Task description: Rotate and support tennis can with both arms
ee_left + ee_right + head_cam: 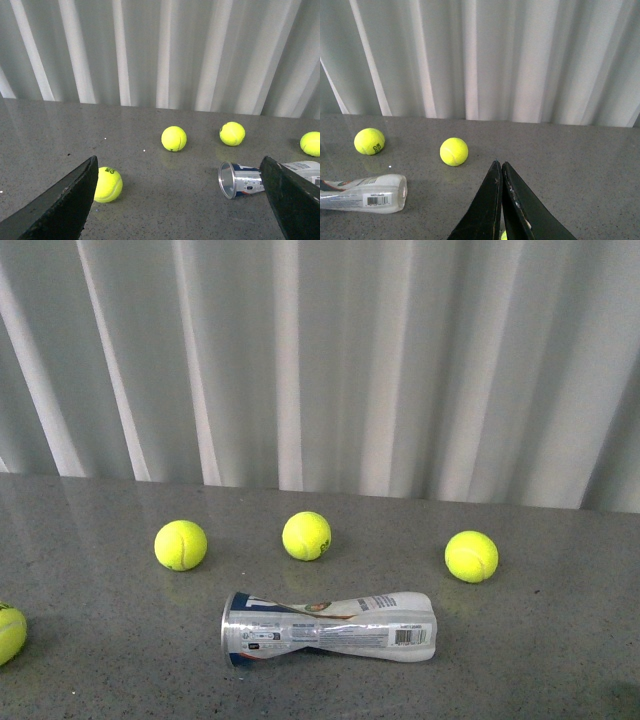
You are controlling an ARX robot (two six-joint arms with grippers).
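Observation:
The tennis can [330, 628] lies on its side on the grey table, pinched at mid-length, silvery open rim to the left and barcode end to the right. Neither arm shows in the front view. In the left wrist view my left gripper [179, 160] is open and wide, with nothing between its black fingers [65, 205]; the tennis can's open mouth [227, 180] lies just inside the far finger, apart from it. My right gripper [499, 164] is shut with nothing held. The tennis can's closed end [370, 193] lies well off to its side.
Three yellow-green tennis balls [181, 545], [306, 536], [471, 556] stand in a row behind the can. Another ball [8, 632] sits at the table's left edge, close to the left gripper's near finger [108, 184]. A white pleated curtain [320, 360] backs the table.

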